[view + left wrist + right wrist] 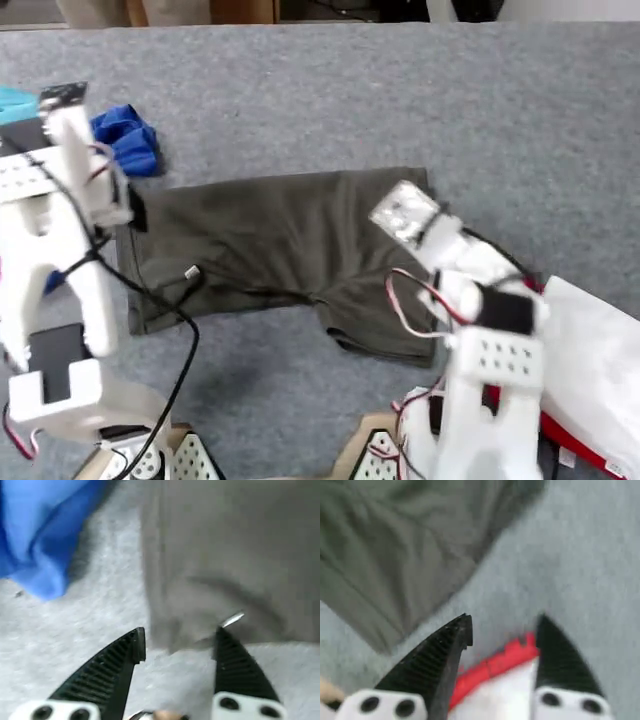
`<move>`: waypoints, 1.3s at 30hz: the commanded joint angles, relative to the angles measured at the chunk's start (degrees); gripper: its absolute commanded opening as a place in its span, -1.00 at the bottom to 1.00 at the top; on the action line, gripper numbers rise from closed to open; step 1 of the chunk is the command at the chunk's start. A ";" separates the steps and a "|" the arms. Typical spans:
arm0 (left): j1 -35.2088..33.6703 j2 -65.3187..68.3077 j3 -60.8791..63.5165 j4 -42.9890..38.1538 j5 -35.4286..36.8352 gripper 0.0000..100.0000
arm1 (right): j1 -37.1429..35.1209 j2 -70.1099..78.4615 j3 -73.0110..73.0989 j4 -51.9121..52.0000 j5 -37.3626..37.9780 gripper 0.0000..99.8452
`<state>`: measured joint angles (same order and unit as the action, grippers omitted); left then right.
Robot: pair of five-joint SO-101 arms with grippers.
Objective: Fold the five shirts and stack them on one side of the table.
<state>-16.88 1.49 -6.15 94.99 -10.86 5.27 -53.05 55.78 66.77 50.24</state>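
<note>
left gripper [180, 632]: we note fingers spread, tips straddling one edge of the olive shirt [280, 250]. right gripper [503, 622]: fingers spread, empty, just off the olive shirt's opposite edge, above a white red-edged item [600, 380]. olive shirt: we log it flat and rumpled on the grey table [400, 90]. blue shirt [125, 140]: crumpled, near the olive shirt's far corner.

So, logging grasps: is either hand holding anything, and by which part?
Nothing is held. The left hand is open at the edge of the olive shirt; the right hand is open, empty.
</note>
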 commanded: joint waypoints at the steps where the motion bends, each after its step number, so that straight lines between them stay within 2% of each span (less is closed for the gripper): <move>1: 5.98 1.71 0.18 -6.51 5.98 -0.98 | -8.22 10.42 -7.96 -5.36 -4.66 -0.95; 3: 8.09 4.18 1.67 -9.76 6.24 -0.92 | -10.42 17.01 -12.26 -8.09 -7.56 -0.91; 5: 8.53 7.08 1.58 -12.13 8.00 -0.96 | -11.38 23.96 -16.40 -11.87 -9.32 -0.91; 8: 8.18 10.95 1.67 -15.65 9.58 -0.96 | -11.56 35.21 -23.08 -16.70 -13.36 -1.00; 11: 6.77 13.49 1.05 -16.79 9.67 -0.96 | -11.56 46.02 -30.46 -17.32 -16.09 -0.99; 14: 5.19 14.46 0.62 -17.05 9.67 -0.96 | -11.21 54.81 -37.05 -17.32 -22.15 -0.99; 18: 4.40 15.16 1.23 -18.46 9.23 -0.96 | -10.68 63.69 -42.95 -17.32 -24.26 -0.99; 25: 3.78 20.26 1.41 -21.45 8.97 -0.96 | -6.64 75.30 -51.47 -17.14 -23.91 -0.99; 31: 2.20 24.92 1.32 -21.45 4.04 -0.96 | -1.36 83.21 -61.93 -11.25 -19.87 -0.99; 39: 0.79 25.45 0.88 -20.75 2.29 -0.96 | -3.03 84.09 -67.47 -3.78 -18.11 -0.99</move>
<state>-15.56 27.60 -4.40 73.89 -7.52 2.81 33.27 -9.19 61.14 30.73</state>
